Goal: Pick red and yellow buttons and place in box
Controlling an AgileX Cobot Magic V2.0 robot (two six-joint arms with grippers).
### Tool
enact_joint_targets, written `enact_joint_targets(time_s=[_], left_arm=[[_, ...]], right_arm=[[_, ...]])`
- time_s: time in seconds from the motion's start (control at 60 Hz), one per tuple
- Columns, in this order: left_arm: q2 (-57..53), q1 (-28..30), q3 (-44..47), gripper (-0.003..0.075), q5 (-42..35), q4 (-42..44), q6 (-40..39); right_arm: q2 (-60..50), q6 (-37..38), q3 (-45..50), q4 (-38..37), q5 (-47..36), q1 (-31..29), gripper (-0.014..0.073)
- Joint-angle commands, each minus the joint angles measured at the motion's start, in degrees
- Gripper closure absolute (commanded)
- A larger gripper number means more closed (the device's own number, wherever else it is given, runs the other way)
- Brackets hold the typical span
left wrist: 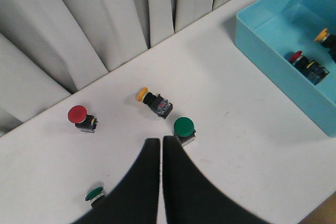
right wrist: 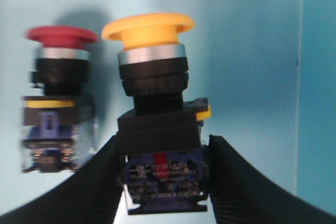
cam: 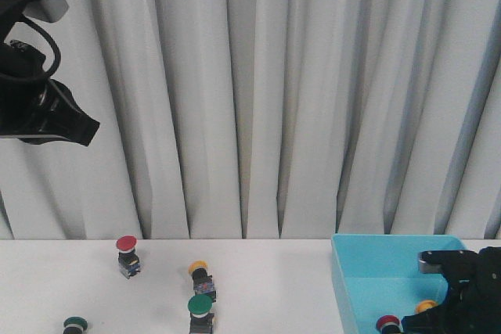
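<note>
Yellow button sits clamped by its base in the right gripper, low inside the turquoise box at lower right, beside a red button; release gently there; left gripper hangs closed, empty.

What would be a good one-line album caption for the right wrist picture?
Right end effector grips a yellow button inside the blue box, next to a red button.

One green-capped button stands on the white table well below my left fingertips. A second green button sits farther off. Grey curtain behind.
</note>
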Motion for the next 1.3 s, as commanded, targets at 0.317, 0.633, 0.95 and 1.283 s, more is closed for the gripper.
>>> enact_joint_targets(time_s=[0.317,0.633,0.95,1.283], left_arm=[[-2.1,-0.1,-1.1,0.0725,-2.9,-2.3,-0.6],[-2.1,-0.1,-1.1,0.0725,-3.3,-2.3,-0.6],[-2.1,-0.1,-1.1,0.0725,-8.1,-5.0,-0.6],[-2.1,-0.1,-1.1,0.0725,-10.8,-5.3,-0.6]], right_arm=[[-1.6,-14.3,-1.8,9.4,-1.6,-1.4,0.0172],[-8.9,-15.2,-1.8,10.8,-5.5,-1.4,0.0064],[-31.8,-17.2,-1.8,17.3,-9.9,-1.3,0.0134],[-51.6,-21.3,-1.8,19.3,-11.6,-1.3,0.0611]])
